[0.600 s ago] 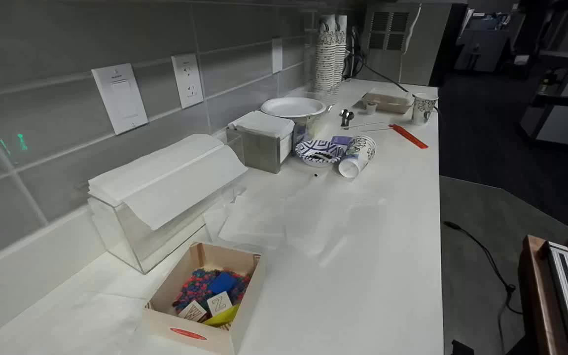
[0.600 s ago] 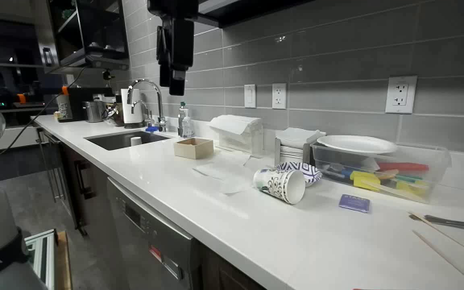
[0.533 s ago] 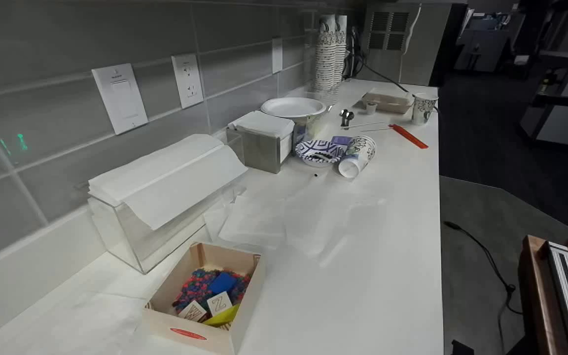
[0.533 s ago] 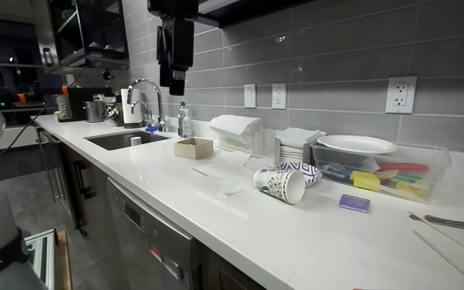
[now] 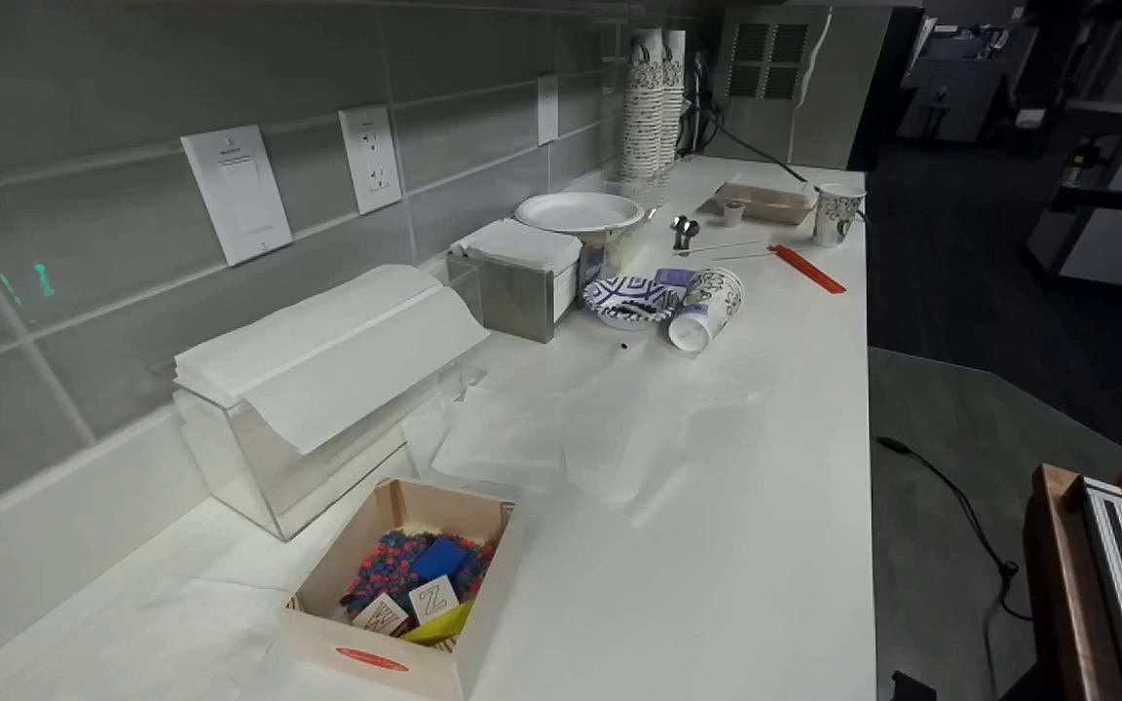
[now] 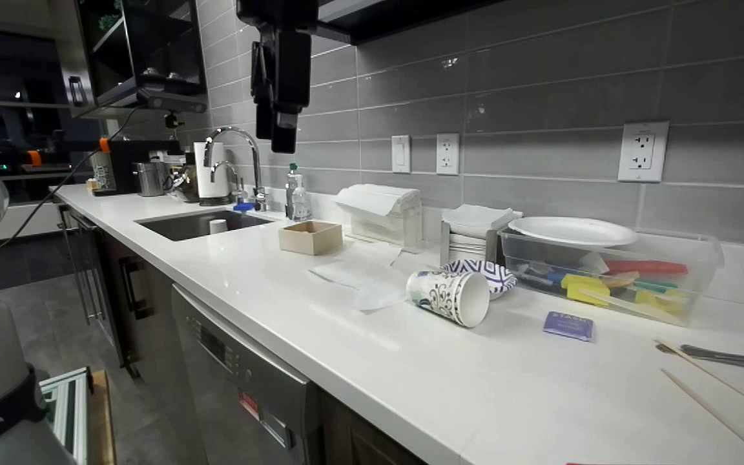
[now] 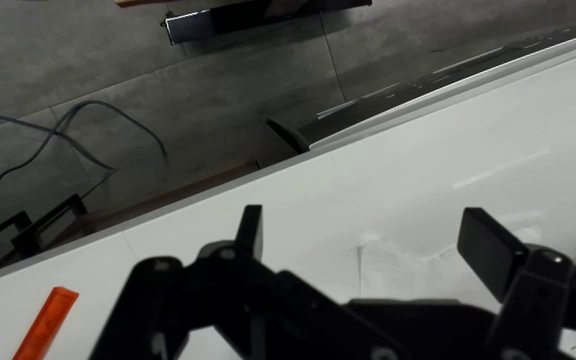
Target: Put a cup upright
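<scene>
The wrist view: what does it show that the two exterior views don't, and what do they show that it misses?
Only the wrist view: the gripper clearly open, with a wide gap between its fingers.

Only the exterior views, between them: the patterned cup lying on its side, the blue-patterned bowl, stacked cups and a wall outlet.

Shared: the white counter, loose paper on it, and an orange-red strip, probably the one in an exterior view. An exterior view also catches the gripper, from another angle.

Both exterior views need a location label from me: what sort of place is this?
Probably an office break-room kitchen: a sink and a built-in dishwasher, plus tall stacks of paper cups.
</scene>
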